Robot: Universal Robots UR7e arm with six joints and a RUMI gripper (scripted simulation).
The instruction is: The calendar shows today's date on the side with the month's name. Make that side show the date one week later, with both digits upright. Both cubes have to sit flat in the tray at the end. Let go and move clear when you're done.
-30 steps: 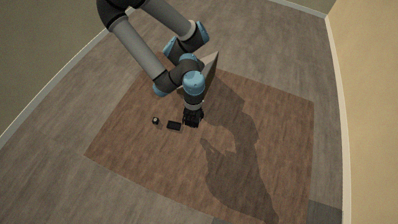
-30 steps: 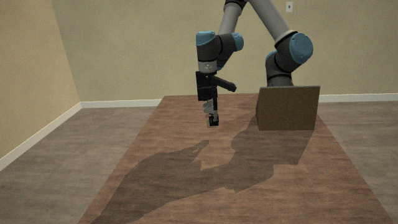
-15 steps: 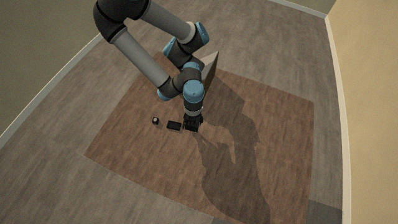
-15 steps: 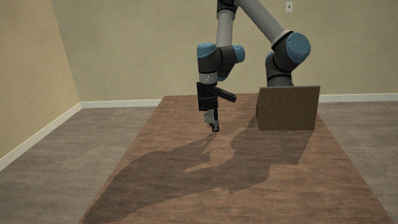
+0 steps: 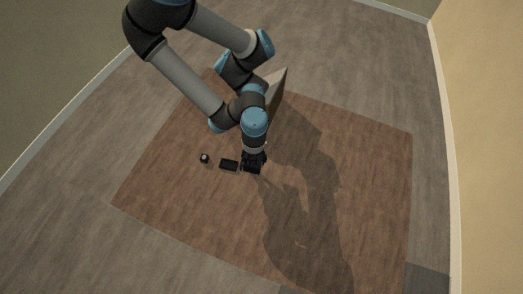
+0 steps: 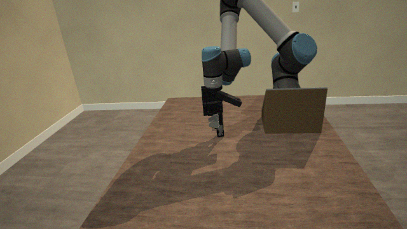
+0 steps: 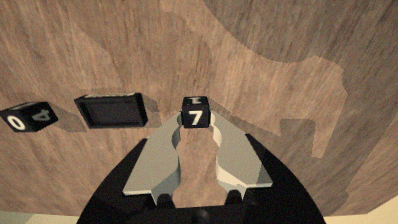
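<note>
The gripper [image 7: 195, 131] is clamped on a small black cube [image 7: 195, 112], its fingers drawn nearly together on either side of it; the cube shows a white 7 upright toward the wrist camera, with another digit on its top face that I cannot read for certain; in the exterior view the cube hangs low, close to the wooden table [image 5: 335, 229], though whether it touches I cannot tell.

Just left of the gripper in the wrist view lies the dark tray [image 7: 112, 111], a shallow rectangle with nothing in it; its long axis runs left to right, roughly in line with both cubes; further left, apart from the tray, rests the second cube [image 7: 27, 117], showing a 0 toward the camera and a 4 beside it, turned somewhat askew to the tray.

The step in hand looks like a reorientation or set-down of the held cube beside the tray; to do it well, the cube should come down square on one face, not on an edge; release only once it sits flat; the chosen digit must end upright on the month side, which I cannot make out here; keep clear of the tray's rim.
</note>
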